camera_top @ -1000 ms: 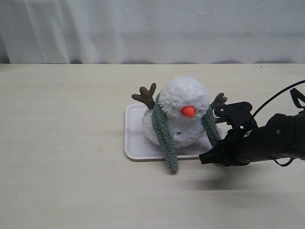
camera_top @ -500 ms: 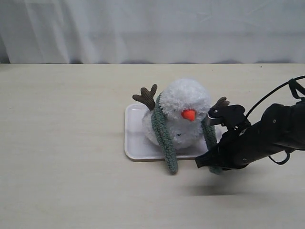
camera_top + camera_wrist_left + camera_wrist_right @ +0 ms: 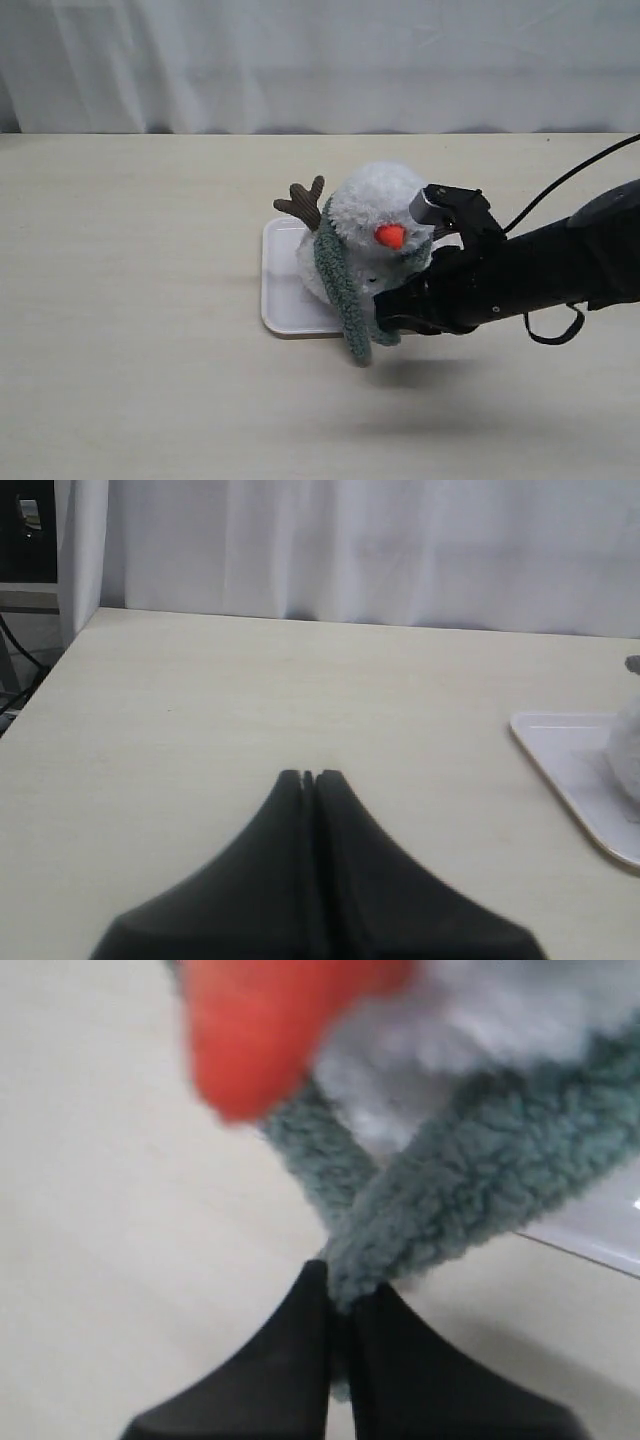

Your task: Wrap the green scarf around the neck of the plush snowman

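Closed left gripper [image 3: 308, 777] above table [image 3: 250, 700], white tray [image 3: 570, 755] beside

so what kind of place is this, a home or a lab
Probably a lab or staged test bench, not a home: a pale table, a plain white curtain behind it, and a robot's right gripper pinching the green scarf draped on the plush snowman.

Soft even light; the plush snowman [image 3: 500, 1030] looks blurred close-up.

Green scarf [image 3: 338, 285], white snowman [image 3: 372, 200], brownish twig [image 3: 303, 201].
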